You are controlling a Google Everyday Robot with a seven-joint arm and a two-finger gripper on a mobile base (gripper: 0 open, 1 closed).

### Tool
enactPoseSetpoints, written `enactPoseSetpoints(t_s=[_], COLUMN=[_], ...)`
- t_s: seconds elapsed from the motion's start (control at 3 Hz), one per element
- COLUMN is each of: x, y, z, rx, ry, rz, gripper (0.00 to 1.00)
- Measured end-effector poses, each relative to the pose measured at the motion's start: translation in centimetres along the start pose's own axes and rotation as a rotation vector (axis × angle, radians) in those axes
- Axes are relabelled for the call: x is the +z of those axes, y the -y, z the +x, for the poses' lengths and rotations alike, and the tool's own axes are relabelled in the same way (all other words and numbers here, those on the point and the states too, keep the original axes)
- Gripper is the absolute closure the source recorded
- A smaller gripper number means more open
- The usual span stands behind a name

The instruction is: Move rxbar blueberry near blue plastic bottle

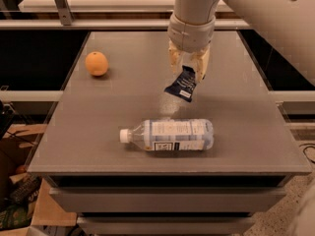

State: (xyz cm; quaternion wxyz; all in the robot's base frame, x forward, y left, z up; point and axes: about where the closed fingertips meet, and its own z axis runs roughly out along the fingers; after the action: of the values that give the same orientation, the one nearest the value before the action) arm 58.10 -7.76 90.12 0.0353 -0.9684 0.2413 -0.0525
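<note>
Gripper (188, 69) at upper centre of the frame pinches the top end of the rxbar blueberry (181, 85), which hangs tilted toward lower left, while the blue plastic bottle (170, 134) lies sideways lower in the frame, cap pointing left.

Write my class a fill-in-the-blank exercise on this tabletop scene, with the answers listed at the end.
The gripper, over the far part of the table, is shut on the ____.
The blue plastic bottle lies on its ____, cap toward the picture's left.
The round fruit at the table's left is an ____.
Missing words: rxbar blueberry; side; orange.
</note>
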Motion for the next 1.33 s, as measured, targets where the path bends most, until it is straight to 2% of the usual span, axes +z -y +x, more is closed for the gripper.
enactPoseSetpoints(t_s=[0.33, 0.67, 1.33], x=[0.0, 0.4, 1.7], y=[0.6, 2.7, 7.8], z=[0.2, -1.6, -7.5], rx=[-0.005, -0.09, -0.259], ry=[-0.01, -0.011, 0.015], rz=[0.021, 0.018, 0.003], gripper=[1.0, 1.0, 1.0])
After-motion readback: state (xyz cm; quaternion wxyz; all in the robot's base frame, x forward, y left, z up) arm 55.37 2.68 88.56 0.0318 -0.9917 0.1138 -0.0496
